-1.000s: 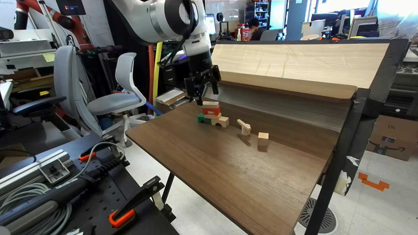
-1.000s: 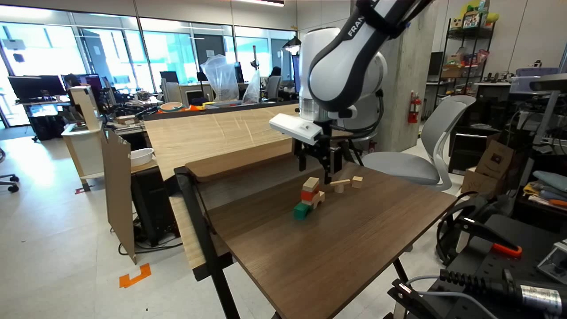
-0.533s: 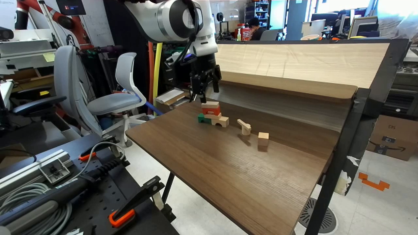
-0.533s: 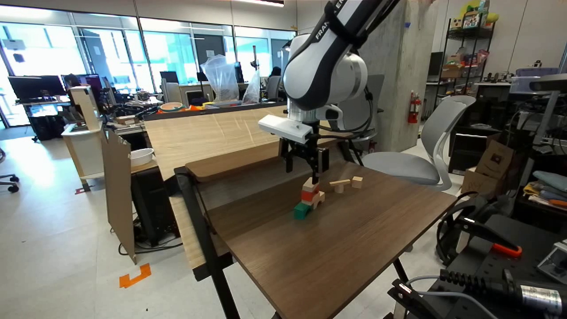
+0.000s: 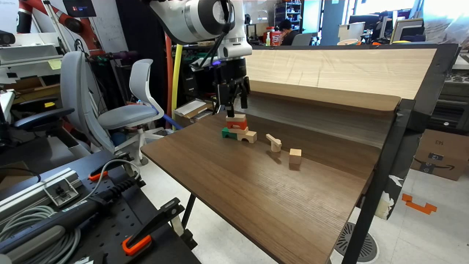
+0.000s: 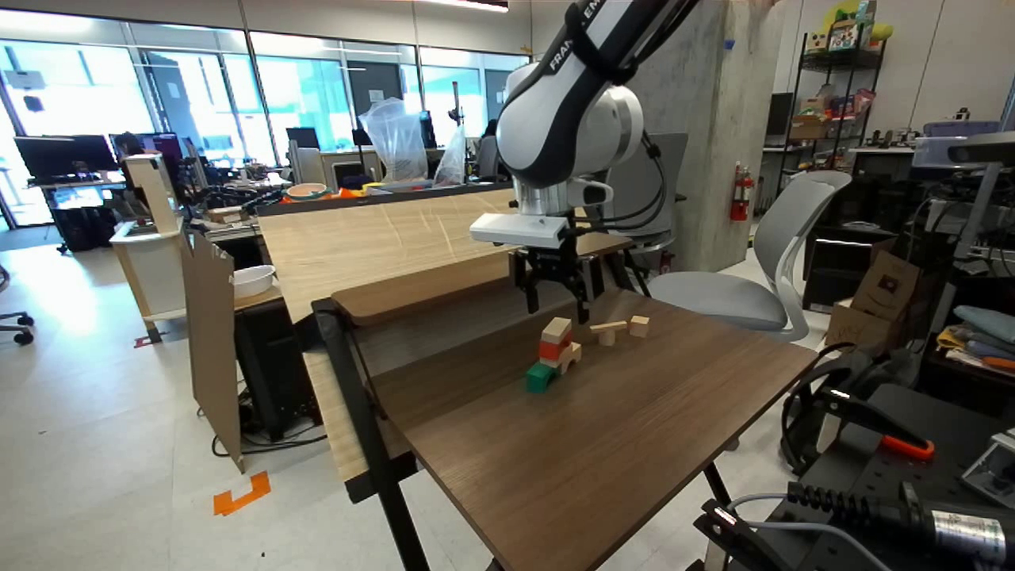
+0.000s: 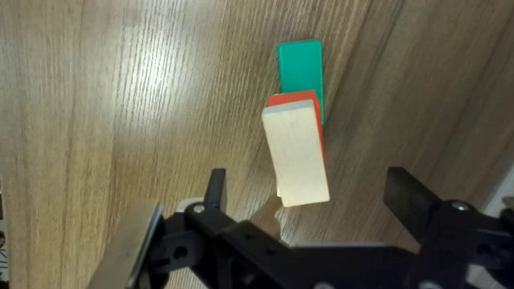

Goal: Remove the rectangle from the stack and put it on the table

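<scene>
The stack stands on the brown table (image 5: 249,190), near its far left part in an exterior view. A pale rectangular block (image 7: 297,156) lies on top; it also shows in both exterior views (image 5: 235,118) (image 6: 557,328). Directly under it is the orange-red block (image 7: 295,97), notched underneath in an exterior view (image 5: 242,125). Below are pale pieces, including an arch (image 5: 247,136), and a green block (image 7: 301,66). My gripper (image 7: 308,171) is open and empty above the stack. In the wrist view its fingers stand wide on either side of the top block's near end, not touching it.
A pale round post with a flat piece on it (image 5: 275,145) and a pale cube (image 5: 295,157) stand beside the stack. A raised wooden panel (image 5: 340,69) with an overhanging ledge (image 5: 329,101) runs along the table's back. The table's edge (image 5: 205,200) drops to the floor.
The gripper has moved over the stack, come slightly lower, and turned to hang more upright. The stack and the other blocks have not moved.
</scene>
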{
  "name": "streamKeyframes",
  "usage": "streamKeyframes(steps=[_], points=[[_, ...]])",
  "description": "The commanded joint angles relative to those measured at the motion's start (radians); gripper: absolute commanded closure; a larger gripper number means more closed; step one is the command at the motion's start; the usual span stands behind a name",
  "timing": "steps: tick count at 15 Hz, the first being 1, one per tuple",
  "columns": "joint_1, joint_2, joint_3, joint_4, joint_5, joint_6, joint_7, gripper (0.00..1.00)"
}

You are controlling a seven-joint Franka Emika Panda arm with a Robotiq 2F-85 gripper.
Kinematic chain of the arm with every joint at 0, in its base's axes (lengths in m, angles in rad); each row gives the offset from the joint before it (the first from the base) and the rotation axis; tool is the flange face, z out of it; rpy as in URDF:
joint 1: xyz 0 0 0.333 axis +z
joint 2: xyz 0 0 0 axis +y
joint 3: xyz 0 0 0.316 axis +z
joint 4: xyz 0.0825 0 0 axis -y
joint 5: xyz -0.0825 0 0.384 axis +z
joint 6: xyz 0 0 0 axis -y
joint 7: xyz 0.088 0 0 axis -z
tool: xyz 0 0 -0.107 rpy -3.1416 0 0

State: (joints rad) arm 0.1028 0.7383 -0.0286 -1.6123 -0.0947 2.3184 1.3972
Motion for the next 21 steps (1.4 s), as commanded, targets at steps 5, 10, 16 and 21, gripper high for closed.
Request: streamKeyframes(steps=[5,10,16,21], points=[[0.024,0.043,-0.025,0.056,0.028,-0.005,-0.041,0.0],[0.03,0.055,-0.029,0.054,0.023,0.005,-0.037,0.0],[0.033,0.053,-0.029,0.06,0.032,0.0,-0.025,0.5],[0.039,0.036,-0.033,0.05,0.025,0.027,-0.021,0.87]])
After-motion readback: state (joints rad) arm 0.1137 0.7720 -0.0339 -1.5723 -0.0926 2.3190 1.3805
